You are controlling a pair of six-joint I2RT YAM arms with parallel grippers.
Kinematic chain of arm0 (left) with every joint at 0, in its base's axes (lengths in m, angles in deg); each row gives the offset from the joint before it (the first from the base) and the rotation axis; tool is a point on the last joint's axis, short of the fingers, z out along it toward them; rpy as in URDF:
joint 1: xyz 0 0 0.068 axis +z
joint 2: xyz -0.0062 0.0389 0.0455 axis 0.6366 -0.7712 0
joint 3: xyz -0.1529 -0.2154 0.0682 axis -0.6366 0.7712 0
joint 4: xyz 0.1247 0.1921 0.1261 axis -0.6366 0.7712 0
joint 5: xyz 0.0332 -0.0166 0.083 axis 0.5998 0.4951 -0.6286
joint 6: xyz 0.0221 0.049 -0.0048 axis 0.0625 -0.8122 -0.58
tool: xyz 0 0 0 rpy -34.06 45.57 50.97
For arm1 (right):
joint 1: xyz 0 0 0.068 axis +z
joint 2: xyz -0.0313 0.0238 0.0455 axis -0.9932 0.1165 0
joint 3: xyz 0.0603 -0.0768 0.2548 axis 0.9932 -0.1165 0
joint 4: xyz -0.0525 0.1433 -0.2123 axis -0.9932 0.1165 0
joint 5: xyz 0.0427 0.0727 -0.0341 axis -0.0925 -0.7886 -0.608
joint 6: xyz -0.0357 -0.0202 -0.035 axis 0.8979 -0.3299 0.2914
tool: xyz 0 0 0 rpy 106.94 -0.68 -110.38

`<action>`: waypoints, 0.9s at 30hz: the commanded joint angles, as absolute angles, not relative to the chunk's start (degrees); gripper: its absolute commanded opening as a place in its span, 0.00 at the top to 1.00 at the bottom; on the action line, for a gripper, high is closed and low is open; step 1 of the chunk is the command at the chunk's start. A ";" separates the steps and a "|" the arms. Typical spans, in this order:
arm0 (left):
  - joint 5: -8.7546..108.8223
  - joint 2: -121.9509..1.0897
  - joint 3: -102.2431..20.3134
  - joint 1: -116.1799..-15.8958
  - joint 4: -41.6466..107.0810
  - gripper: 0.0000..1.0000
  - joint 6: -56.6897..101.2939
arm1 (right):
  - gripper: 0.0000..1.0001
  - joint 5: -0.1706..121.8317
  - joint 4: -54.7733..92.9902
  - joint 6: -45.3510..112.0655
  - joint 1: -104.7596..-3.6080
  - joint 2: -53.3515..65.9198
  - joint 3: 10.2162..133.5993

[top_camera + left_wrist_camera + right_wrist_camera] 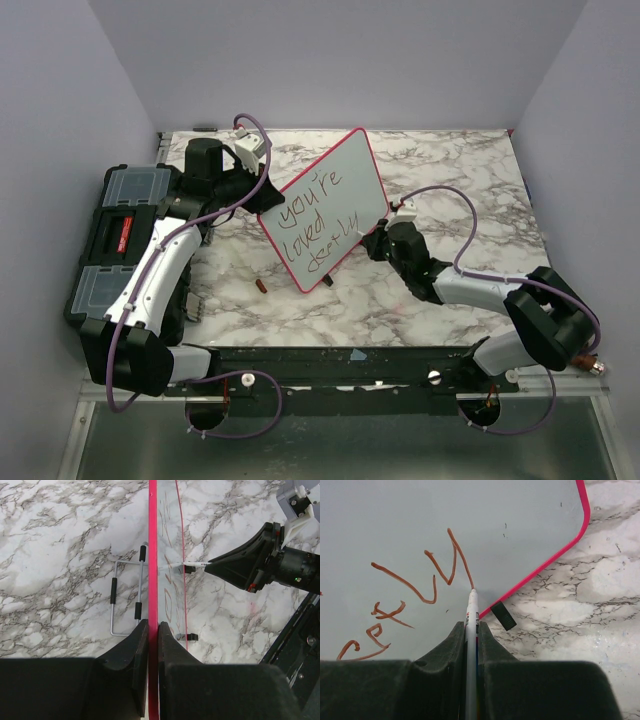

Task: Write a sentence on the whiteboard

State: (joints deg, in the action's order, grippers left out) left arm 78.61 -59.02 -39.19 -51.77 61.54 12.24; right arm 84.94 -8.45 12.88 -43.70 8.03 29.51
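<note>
Board: a flat rectangular whiteboard (325, 210) with a glossy white-grey face, a thin red-pink frame and rounded corners, raised on edge over the middle of the grey-veined marble worktop (460, 170).
Long axis: in the top view it runs slantwise from near-left to far-right; in the left wrist view the frame edge (153, 555) shows as a straight line pointing away from the jaws.
Facing: the written face turns toward the right arm and up to the top camera.
Writing: "You're loved deeply" in reddish-brown strokes, the rows running along the long axis.
Left jaws: pressed together on the board's frame edge, one on each side of it.
Right jaws: pinching a slim white marker (471, 611), its tip touching the board face at the foot of the last letter, near a rounded corner.
Contact below: whether the low corner touches the worktop I cannot tell.
Elsewhere: a black plastic toolbox (115, 240) at the left edge; a bent wire stand with black sleeves (127, 597) under and behind the board.
</note>
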 commanded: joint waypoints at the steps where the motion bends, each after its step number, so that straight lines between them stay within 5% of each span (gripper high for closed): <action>1: 78.38 -59.15 -39.76 -52.55 62.51 1.00 8.98 | 0.99 81.05 -9.81 10.60 -43.76 9.30 28.25; 27: 78.13 -58.76 -39.90 -52.63 62.59 1.00 8.92 | 0.99 71.12 -11.11 8.90 -43.75 8.53 28.59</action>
